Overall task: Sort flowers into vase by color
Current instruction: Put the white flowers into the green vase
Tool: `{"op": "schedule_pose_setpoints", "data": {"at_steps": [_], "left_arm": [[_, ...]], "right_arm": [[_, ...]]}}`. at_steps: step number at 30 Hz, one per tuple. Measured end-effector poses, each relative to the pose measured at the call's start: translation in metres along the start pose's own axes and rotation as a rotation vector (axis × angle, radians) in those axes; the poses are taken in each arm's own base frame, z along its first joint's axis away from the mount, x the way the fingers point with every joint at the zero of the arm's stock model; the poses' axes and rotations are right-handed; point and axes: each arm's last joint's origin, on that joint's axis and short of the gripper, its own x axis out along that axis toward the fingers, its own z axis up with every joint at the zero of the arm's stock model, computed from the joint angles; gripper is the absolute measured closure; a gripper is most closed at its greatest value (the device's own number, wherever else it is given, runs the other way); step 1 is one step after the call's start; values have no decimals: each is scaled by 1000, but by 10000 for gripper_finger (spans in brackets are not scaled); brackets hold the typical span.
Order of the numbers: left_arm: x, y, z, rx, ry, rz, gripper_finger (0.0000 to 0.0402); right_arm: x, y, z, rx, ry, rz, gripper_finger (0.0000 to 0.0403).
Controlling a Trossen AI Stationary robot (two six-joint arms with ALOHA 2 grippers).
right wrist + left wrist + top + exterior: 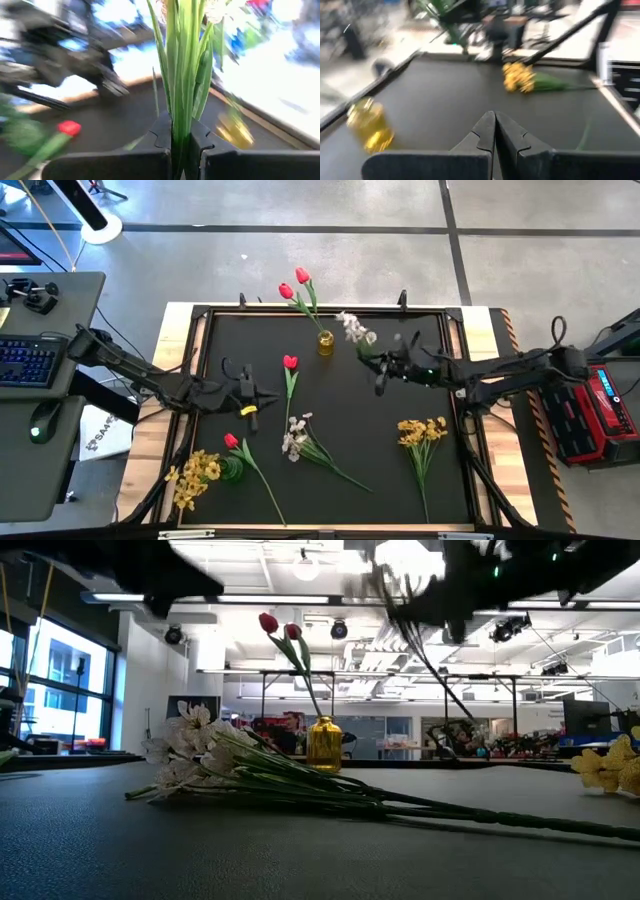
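a matte black table mat (330,395) sits in a pale wooden frame (178,355). the small glass vase (325,343) is amber yellow and carries two red tulips (294,284) on green stems. a white-blossomed spray (353,328) with green leaves is clamped in the dark right gripper (383,370). loose on the mat: red tulip (290,362), red tulip (232,441), pale white spray (295,435), yellow bunch (421,430), yellow bunch (195,476). the left gripper (262,401) is black

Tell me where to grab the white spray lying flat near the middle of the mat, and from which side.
Grip the white spray mid-stem, coming straight down from above. It lies flat on the mat, blossoms bunched at one end and thin green stems trailing toward the front right; the bare stem there probably gives closing fingers clear room.
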Motion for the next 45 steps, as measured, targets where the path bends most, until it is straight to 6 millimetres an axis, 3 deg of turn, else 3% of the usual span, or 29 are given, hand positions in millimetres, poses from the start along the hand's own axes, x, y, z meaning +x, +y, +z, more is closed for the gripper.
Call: {"op": "schedule_pose_setpoints", "data": {"at_steps": [4,8,15,20,32,39,45], "left_arm": [[6,-5,6,134,-86,-67,389],[17,-7,10,195,-173,-91,348],[42,2,7,127,-225,-42,245],[63,6,13,77,-214,-111,206],[108,-3,20,87,-178,-137,198],[122,-10,16,109,-158,-224,200],[131,-14,19,110,-160,-236,227]], "right_arm": [[-4,24,14,-66,-181,165,401],[-7,41,18,-133,-308,276,402],[3,53,8,-149,-380,317,402],[17,59,-4,-147,-410,352,402],[51,77,-16,-176,-384,404,402],[57,78,-23,-176,-359,404,402],[57,78,-23,-176,-360,404,402]]}}
